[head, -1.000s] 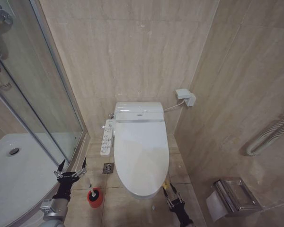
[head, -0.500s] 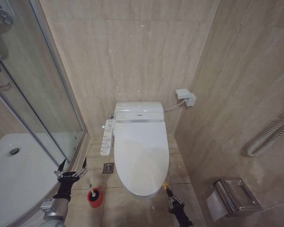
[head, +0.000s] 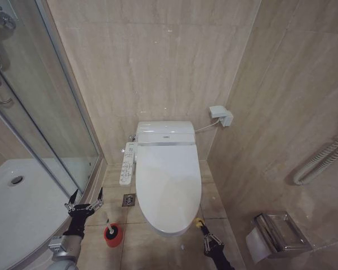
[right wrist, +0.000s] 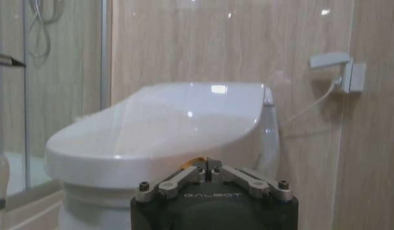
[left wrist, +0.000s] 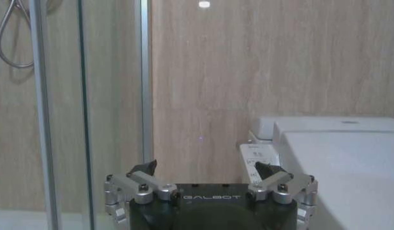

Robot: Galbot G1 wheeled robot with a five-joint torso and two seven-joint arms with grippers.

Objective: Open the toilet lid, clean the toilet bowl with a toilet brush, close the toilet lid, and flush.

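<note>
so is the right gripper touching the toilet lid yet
Cannot tell. In the head view the right gripper sits at the front rim of the closed toilet lid, its fingers together. The right wrist view puts them just under the rim, but neither shows contact or a gap plainly.

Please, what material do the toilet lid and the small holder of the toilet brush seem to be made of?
The toilet lid looks like smooth white plastic with a glossy finish: it carries soft highlights in the right wrist view. The toilet brush stands in a small red cup holder, probably plastic too, judging by its even, saturated colour; its finish is too small to tell.
</note>
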